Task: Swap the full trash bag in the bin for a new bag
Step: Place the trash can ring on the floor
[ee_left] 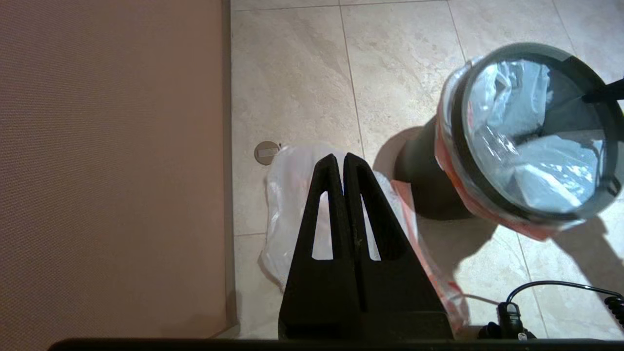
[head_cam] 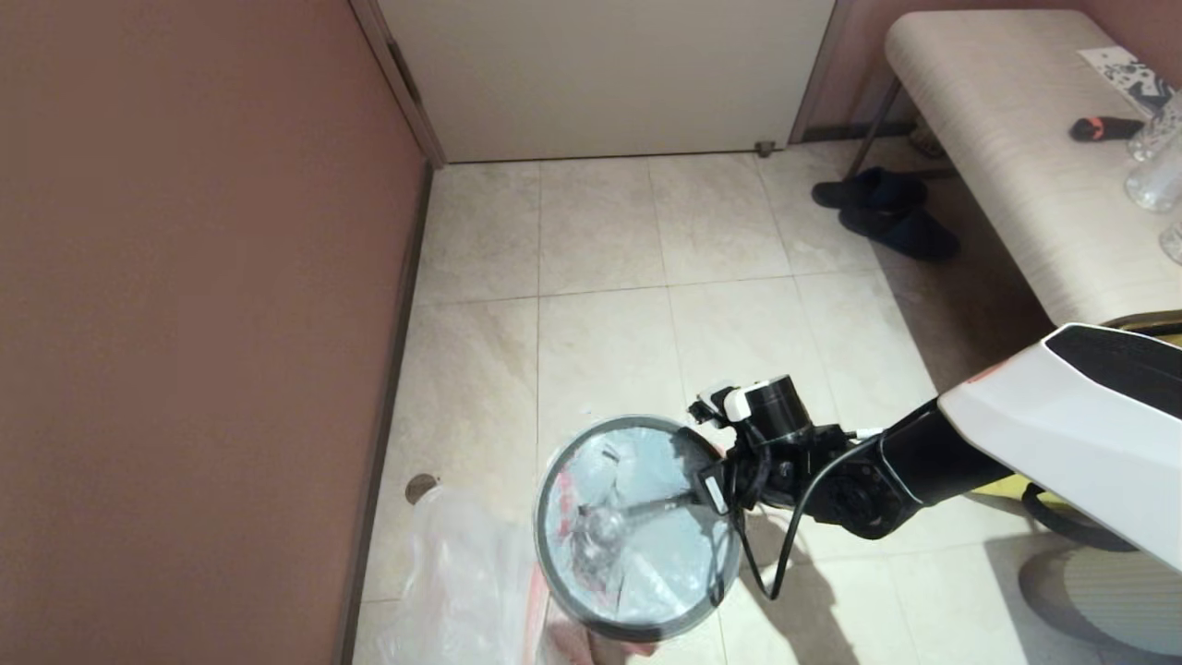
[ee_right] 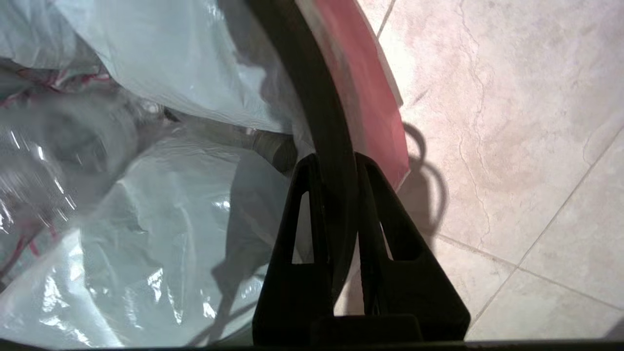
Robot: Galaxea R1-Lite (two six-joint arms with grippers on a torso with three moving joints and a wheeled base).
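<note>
The black bin [head_cam: 637, 637] [ee_left: 419, 170] stands on the floor tiles near the bottom of the head view, and a grey hoop [head_cam: 547, 499] [ee_left: 457, 127] [ee_right: 312, 97] rings its top. A crumpled pale full trash bag [head_cam: 646, 563] [ee_right: 146, 195] lines it, its pink-red band [ee_right: 363, 87] folded out under the hoop. My right gripper [head_cam: 716, 480] [ee_right: 336, 161] is shut on the hoop at the bin's right side. The new bag [head_cam: 452, 573] [ee_left: 287, 195] lies limp on the floor left of the bin. My left gripper [ee_left: 340, 158] hangs above it, shut and holding nothing.
A brown wall [head_cam: 185, 323] runs along the left, close to the new bag, with a round floor drain [head_cam: 421, 487] beside it. A white door [head_cam: 609, 74] is at the back. A bench [head_cam: 1007, 157] with glasses stands at the right, dark slippers [head_cam: 882, 211] beneath it.
</note>
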